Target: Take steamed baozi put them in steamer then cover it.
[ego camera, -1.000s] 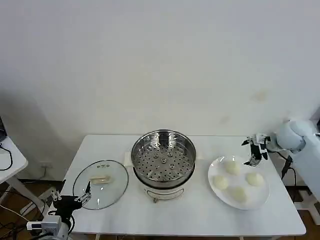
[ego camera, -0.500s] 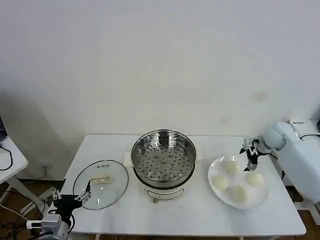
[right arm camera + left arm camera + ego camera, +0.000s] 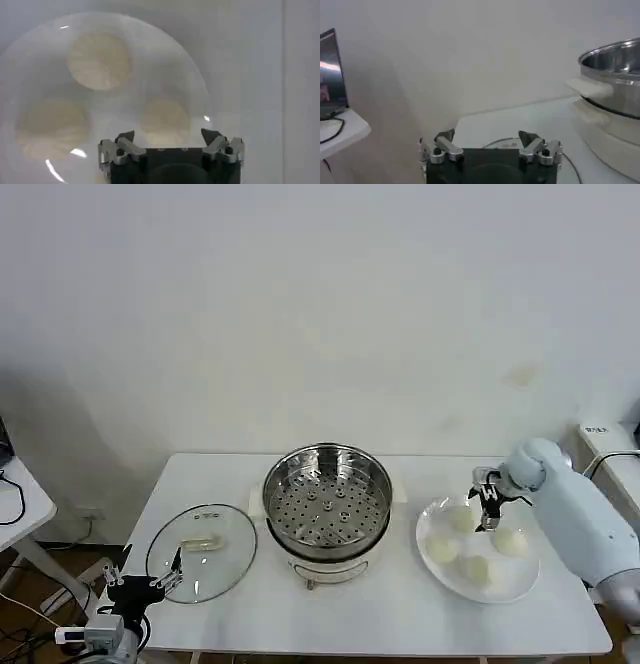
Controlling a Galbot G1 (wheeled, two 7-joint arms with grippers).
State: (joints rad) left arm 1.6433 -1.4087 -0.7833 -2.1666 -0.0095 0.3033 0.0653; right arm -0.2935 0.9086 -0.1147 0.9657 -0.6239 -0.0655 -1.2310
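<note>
The steamer [image 3: 327, 509], a shiny steel pot with a holed tray, stands mid-table and holds nothing; its side shows in the left wrist view [image 3: 615, 75]. Several cream baozi lie on a white plate [image 3: 440, 579] to its right, among them one at the far side [image 3: 461, 519] and one at the right [image 3: 510, 540]. My right gripper [image 3: 487, 498] hangs open just above the far baozi, empty. Its wrist view shows the gripper [image 3: 167, 135] over one baozi [image 3: 165, 120], with two others [image 3: 98, 60] [image 3: 50, 127] beyond. My left gripper [image 3: 140, 584] [image 3: 487, 136] waits open at the table's front left corner.
A clear glass lid [image 3: 201, 551] [image 3: 567, 162] with a pale handle lies flat left of the steamer, close to the left gripper. A second white table [image 3: 20, 504] stands at the far left. A white wall runs behind.
My right arm has moved mainly down, lowering the gripper towards the baozi on the plate. The left arm has stayed put.
</note>
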